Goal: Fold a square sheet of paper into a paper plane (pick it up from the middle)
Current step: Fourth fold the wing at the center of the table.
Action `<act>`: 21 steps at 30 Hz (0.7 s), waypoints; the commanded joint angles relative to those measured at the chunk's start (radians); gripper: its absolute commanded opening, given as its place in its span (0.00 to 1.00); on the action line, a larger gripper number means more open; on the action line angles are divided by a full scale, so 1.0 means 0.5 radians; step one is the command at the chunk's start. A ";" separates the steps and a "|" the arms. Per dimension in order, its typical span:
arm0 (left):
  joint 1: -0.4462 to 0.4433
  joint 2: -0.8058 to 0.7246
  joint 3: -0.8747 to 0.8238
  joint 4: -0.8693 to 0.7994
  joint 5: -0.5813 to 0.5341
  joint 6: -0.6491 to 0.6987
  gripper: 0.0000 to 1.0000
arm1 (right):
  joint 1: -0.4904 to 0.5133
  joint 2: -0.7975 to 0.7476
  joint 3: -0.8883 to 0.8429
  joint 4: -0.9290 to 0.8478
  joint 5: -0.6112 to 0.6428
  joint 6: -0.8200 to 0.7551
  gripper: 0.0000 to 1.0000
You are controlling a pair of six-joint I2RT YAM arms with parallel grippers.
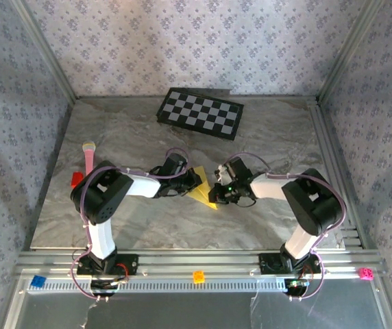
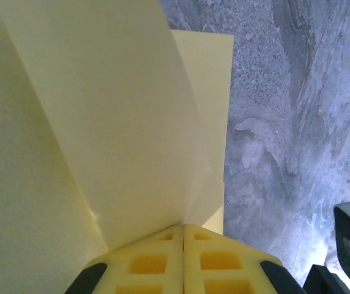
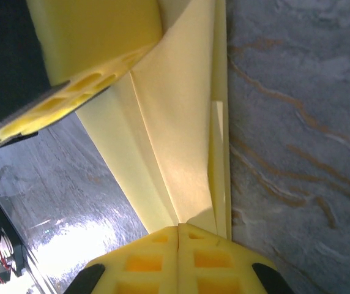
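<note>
Well, both arms reach in towards the middle of the marble-patterned table (image 1: 134,137) and meet over the yellow paper (image 1: 203,191), which sits between them, just in front of the checkerboard (image 1: 201,114) but well apart from it. The left gripper (image 1: 194,179) comes at the sheet from the left and the right gripper (image 1: 218,186) from the right, their tips close together.

Looking along the left wrist, the left gripper (image 2: 183,228) has its two yellow pads pressed flat against each other, with the yellow paper (image 2: 120,153) pinched at the seam. One flap rises up and curls away from the pads, and a flatter layer lies behind it over the grey table (image 2: 285,122).

From the right wrist, the right gripper (image 3: 179,229) is likewise clamped tight on the edge of the yellow paper (image 3: 175,122), which is folded into several layers with a long crease running up from the pads. The left gripper's fingers (image 3: 83,55) show at the upper left, touching the same sheet.

Over at the left side of the table lie a pink stick (image 1: 88,156) and a small red block (image 1: 77,179). An orange block (image 1: 198,276) sits on the front rail.
</note>
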 commanded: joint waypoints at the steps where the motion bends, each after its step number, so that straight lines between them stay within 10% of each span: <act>1: 0.011 -0.013 -0.057 -0.125 -0.097 0.011 0.09 | -0.008 -0.043 -0.099 -0.201 -0.004 -0.045 0.00; 21: 0.023 -0.002 -0.083 -0.107 -0.103 -0.004 0.08 | -0.011 -0.256 -0.327 -0.383 0.029 -0.205 0.00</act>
